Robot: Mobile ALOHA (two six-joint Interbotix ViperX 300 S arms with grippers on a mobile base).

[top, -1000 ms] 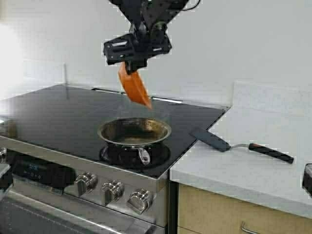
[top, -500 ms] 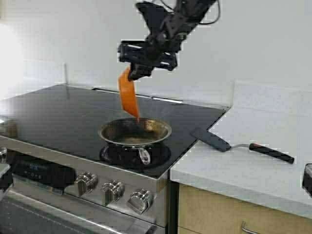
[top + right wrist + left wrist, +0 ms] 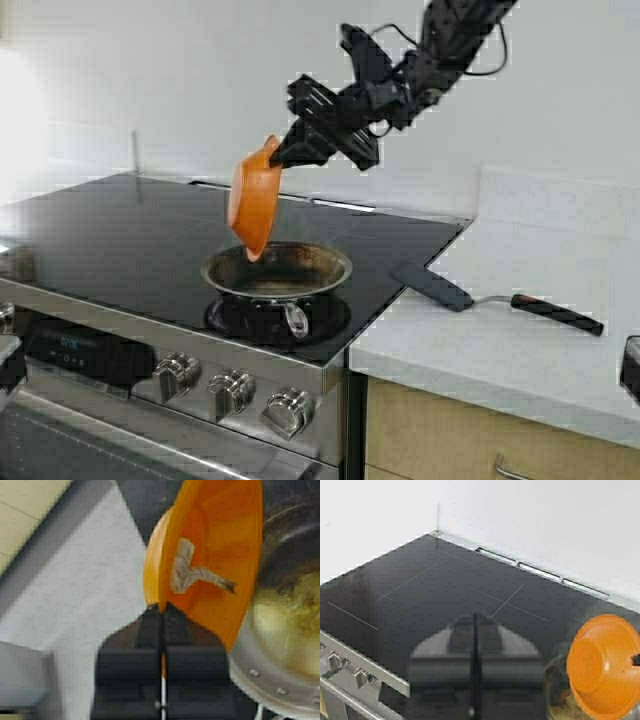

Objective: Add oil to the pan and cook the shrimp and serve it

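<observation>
Home kitchen: glass-top stove (image 3: 150, 235) with knobs (image 3: 232, 392), white countertop (image 3: 520, 330), wood cabinet (image 3: 450, 440).

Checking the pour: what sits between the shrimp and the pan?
Only the orange bowl's wall; the shrimp clings inside it above the pan, per the right wrist view.

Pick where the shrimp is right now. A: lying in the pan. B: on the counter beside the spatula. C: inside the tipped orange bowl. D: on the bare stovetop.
C: the right wrist view shows the shrimp clinging inside the orange bowl, which the right gripper holds tipped by its rim above the pan.
</observation>
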